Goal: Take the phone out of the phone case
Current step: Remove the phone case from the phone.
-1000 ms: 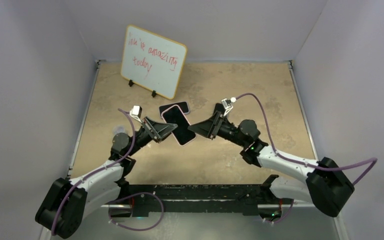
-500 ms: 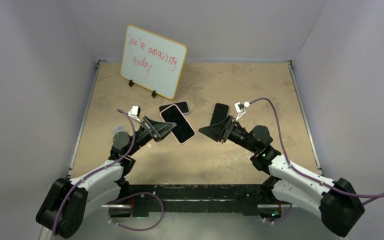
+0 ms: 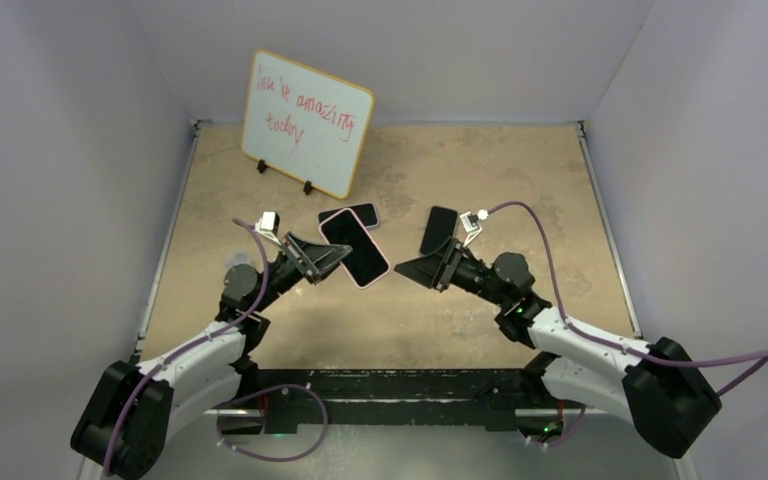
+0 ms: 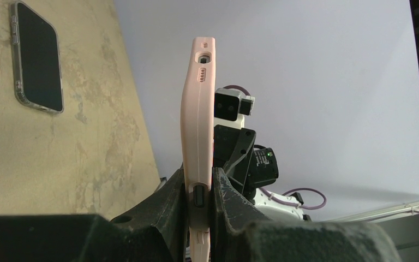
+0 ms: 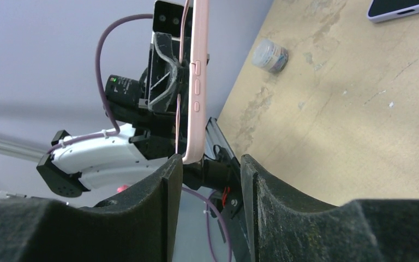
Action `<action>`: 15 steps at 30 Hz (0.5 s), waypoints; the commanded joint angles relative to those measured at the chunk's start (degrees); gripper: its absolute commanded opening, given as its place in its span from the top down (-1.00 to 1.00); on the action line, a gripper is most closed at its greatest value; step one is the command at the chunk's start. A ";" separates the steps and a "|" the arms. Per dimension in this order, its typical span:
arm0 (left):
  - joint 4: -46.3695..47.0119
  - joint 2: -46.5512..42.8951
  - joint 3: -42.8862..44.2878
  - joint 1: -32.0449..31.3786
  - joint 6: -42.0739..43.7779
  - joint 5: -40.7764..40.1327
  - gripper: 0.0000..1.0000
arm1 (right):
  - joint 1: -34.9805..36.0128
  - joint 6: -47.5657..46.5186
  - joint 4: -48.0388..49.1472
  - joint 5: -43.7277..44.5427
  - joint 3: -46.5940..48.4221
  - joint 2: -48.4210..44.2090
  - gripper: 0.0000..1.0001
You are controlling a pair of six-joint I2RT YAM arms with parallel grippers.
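Phone case [image 3: 358, 250] just ahead of right claw [image 3: 405, 268]; table [image 3: 410, 330] open on near side

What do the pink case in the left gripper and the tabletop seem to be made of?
The pink case is probably soft silicone or rubbery plastic: matte, rounded edges, moulded port holes. The tabletop looks like worn board, matte tan with dark blotches; I cannot be sure.

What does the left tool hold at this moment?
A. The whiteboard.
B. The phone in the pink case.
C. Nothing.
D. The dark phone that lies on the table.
B: the left tool is closed on the phone in the pink case, which stands edge-on, lifted off the table.
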 commanded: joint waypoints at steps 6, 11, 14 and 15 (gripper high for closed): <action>4.68 -1.53 2.79 0.30 -1.50 0.71 1.00 | -0.24 0.27 9.74 -5.19 2.85 3.00 0.15; 4.56 -1.79 2.80 0.35 -1.59 0.69 1.00 | -0.25 1.23 12.28 -5.98 2.47 4.38 0.22; 4.59 -1.53 3.00 0.28 -1.51 0.69 1.00 | -0.25 1.88 14.04 -6.57 2.46 5.82 0.24; 4.67 -1.39 3.06 0.28 -1.52 0.83 1.00 | -0.25 2.14 14.57 -6.83 2.55 6.34 0.25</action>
